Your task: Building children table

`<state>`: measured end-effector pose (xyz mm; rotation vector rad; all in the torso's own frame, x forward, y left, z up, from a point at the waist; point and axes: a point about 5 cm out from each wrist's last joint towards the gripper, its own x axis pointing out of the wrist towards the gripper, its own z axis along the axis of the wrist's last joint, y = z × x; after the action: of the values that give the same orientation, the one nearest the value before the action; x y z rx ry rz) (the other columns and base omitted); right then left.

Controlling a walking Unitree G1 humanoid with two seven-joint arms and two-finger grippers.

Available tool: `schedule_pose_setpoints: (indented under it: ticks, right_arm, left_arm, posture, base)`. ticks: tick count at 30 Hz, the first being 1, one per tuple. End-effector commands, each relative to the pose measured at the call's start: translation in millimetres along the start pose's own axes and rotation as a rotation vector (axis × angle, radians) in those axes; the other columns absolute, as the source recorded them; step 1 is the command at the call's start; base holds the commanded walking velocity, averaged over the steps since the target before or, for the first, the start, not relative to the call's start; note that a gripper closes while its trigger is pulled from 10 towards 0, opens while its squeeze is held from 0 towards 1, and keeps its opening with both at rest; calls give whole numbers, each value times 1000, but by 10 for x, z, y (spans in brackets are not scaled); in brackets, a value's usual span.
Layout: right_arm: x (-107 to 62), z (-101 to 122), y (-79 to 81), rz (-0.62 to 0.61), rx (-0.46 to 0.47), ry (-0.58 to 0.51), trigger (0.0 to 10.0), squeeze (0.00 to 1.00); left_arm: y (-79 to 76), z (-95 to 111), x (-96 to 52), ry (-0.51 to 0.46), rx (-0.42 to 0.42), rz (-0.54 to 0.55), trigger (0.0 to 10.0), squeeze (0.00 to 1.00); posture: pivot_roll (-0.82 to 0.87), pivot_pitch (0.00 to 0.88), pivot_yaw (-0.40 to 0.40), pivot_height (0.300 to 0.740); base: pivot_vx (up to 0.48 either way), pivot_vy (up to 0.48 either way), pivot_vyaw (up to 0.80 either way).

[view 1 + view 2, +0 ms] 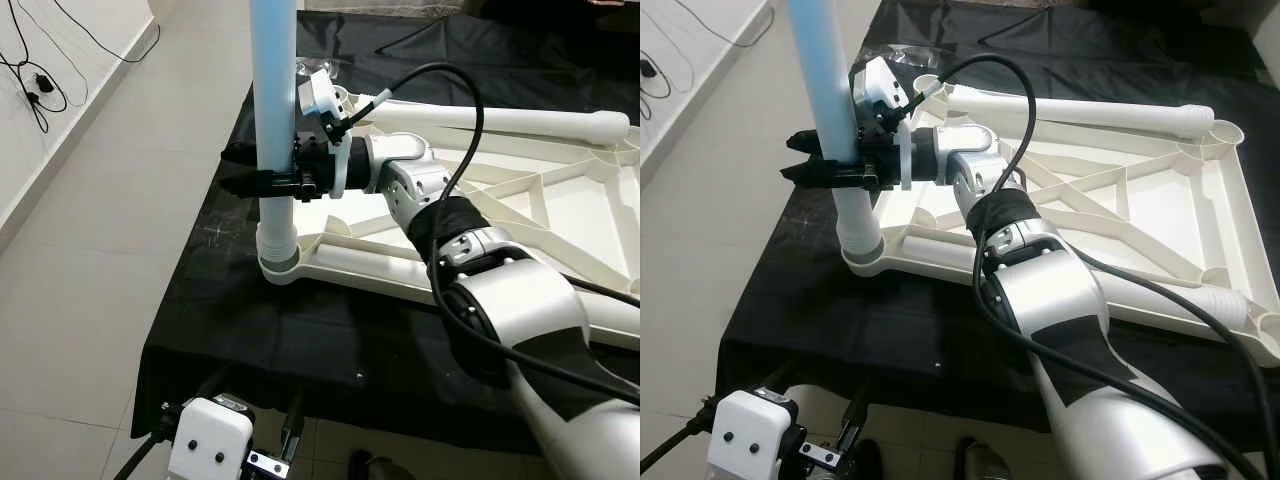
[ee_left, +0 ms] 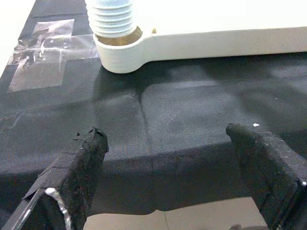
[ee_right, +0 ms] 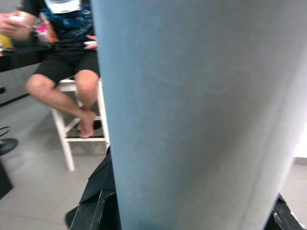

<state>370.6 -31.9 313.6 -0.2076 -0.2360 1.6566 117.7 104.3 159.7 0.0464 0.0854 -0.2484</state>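
Here a black cloth (image 1: 300, 330) covers a low surface, with pale floor tiles (image 1: 110, 250) to the robot's left and black cables (image 1: 35, 85) trailing along the wall. On the cloth lies the white children's tabletop (image 1: 1120, 200), upside down, its ribbed underside facing up. One white leg (image 1: 1080, 112) rests flat along its far edge and another (image 1: 1180, 290) along its near edge.

At the near left corner a pale blue leg (image 1: 273, 90) stands upright in the tabletop's round corner socket (image 1: 280, 265). The right gripper (image 1: 262, 180) reaches across from the right and is clamped on this blue leg a little above the socket, its black fingers (image 1: 815, 172) passing either side of the tube.

The left gripper (image 2: 177, 182) hangs low before the cloth's near edge, its two taped fingers (image 2: 76, 177) spread wide with nothing between them. Its wrist view looks over the cloth to the socket and shows the leg's threaded end (image 2: 113, 19) sitting in it, plus clear tape (image 2: 45, 52) stuck on the cloth. The right wrist view, pressed against the blue tube, catches a person (image 3: 62, 52) seated on a white stool (image 3: 72, 129) beyond.
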Motion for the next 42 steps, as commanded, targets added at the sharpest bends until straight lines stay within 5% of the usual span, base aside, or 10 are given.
schedule_pose_setpoints:
  ticks: [1, 24, 42]
  right_arm:
    - [38, -5, 26, 51, 5, 7, 10000, 0]
    - [182, -366, 237, 274, 6, 221, 10000, 0]
    - [495, -242, 271, 298, 180, 5, 10000, 0]
  left_arm:
    - [-233, 27, -32, 8, -76, -85, 10000, 0]
    - [-220, 28, -46, 14, -67, -78, 10000, 0]
    - [-243, 44, -40, 8, -62, -61, 10000, 0]
  posture:
    - [100, 295, -44, 740]
    - [106, 300, -46, 740]
    - [109, 310, -67, 740]
  base:
    - [0, 0, 0]
    - [0, 0, 0]
    - [0, 0, 0]
